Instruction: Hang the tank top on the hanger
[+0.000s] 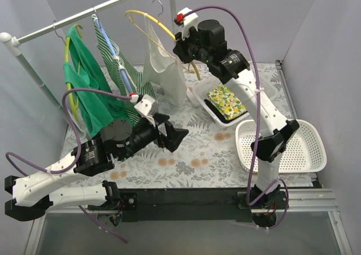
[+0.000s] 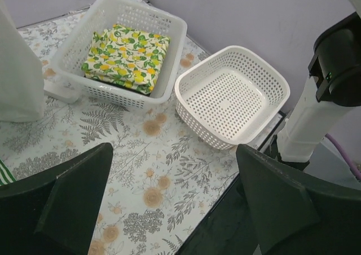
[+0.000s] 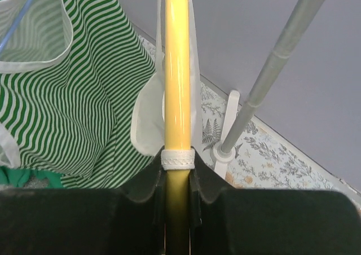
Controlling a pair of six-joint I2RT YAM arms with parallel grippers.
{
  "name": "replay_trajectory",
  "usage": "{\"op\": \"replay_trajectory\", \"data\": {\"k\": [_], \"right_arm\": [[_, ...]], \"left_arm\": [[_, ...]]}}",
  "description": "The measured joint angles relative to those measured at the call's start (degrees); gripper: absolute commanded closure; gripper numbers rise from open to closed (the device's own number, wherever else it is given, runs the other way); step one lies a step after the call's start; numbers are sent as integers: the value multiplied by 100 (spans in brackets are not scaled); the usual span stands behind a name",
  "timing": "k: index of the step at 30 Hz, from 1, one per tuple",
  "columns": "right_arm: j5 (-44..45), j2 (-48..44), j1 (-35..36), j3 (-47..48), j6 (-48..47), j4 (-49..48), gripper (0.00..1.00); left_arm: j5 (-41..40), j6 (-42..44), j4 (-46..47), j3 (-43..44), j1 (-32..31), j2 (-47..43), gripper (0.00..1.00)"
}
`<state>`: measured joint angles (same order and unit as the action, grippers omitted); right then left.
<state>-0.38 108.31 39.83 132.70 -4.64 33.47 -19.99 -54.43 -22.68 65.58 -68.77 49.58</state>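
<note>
The white tank top point(image 1: 163, 69) hangs on the yellow hanger point(image 1: 148, 17), whose grey hook is off the rail. My right gripper point(image 1: 183, 46) is shut on the hanger's right arm. In the right wrist view the yellow bar point(image 3: 177, 69) runs up from between the jaws, with a white band wrapped round it just above my fingertips. My left gripper point(image 1: 177, 137) is open and empty, high over the table in front of the garments. In the left wrist view the top's hem point(image 2: 20, 69) shows at the left edge.
A grey clothes rail point(image 1: 84, 19) crosses the back left. On it hang a solid green garment point(image 1: 84, 88) and a green-and-white striped garment point(image 1: 115, 60) on a blue hanger. A white basket with patterned cloth point(image 1: 225, 101) and an empty white basket point(image 1: 282, 148) stand at the right.
</note>
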Motion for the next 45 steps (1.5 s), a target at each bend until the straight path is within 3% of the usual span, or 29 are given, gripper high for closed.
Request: {"op": "replay_trajectory", "data": {"k": [17,45], "right_arm": [[-87,1051,39,435,190,-2291,99],[-90,1805,232,586,323,-3569,99]], "left_arm": [[-66,-136,-223,-442,0,-396,8],[-243,87,-214,-450,0,-509,8]]}}
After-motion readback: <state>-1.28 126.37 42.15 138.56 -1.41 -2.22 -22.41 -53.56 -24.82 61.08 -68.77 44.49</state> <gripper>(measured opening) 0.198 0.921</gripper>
